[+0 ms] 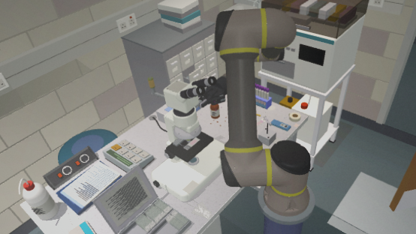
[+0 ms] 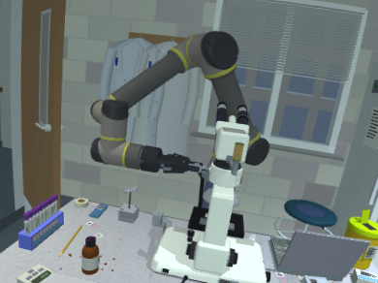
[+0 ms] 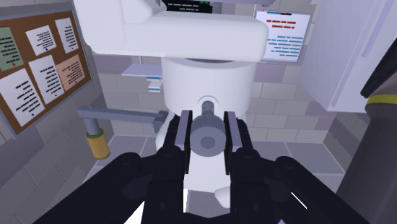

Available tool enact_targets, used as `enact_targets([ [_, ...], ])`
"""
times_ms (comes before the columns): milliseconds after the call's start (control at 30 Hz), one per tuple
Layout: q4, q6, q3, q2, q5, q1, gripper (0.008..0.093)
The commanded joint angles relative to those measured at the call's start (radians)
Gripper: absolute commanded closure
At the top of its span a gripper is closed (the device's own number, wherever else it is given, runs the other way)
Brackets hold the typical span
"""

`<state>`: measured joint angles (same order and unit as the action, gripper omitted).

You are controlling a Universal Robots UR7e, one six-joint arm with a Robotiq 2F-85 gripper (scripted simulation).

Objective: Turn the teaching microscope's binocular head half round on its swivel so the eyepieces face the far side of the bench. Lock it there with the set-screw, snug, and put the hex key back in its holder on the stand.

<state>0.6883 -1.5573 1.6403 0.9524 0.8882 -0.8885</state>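
Note:
The white microscope (image 1: 184,127) stands mid-bench, its binocular head (image 1: 179,93) carrying two black eyepieces (image 1: 198,87) that point toward the arm's side. My gripper (image 3: 206,139) reaches in level at the collar under the head, and its two fingers clamp the grey knurled set-screw knob (image 3: 206,135) from either side. A hex key with a knurled yellow handle (image 3: 96,143) sticks out of the collar on the left in the wrist camera (image 2: 237,153). A small grey block holder (image 2: 129,211) with a thin post stands on the bench by the arm.
Behind the microscope stand a grey drawer cabinet (image 1: 176,56) and a white instrument on a cart (image 1: 311,56). A brown bottle (image 1: 214,111), tube rack (image 1: 263,95), laptop (image 1: 131,197), keypad (image 1: 127,153) and squeeze bottle (image 1: 35,197) crowd the bench.

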Motion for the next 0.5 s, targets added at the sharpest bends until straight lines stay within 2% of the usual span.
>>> enact_targets([
  [0, 0.000, 0.003, 0.000, 0.001, 0.000, 0.000, 0.0934],
  [467, 0.000, 0.112, 0.000, 0.001, 0.000, 0.000, 0.0934],
])
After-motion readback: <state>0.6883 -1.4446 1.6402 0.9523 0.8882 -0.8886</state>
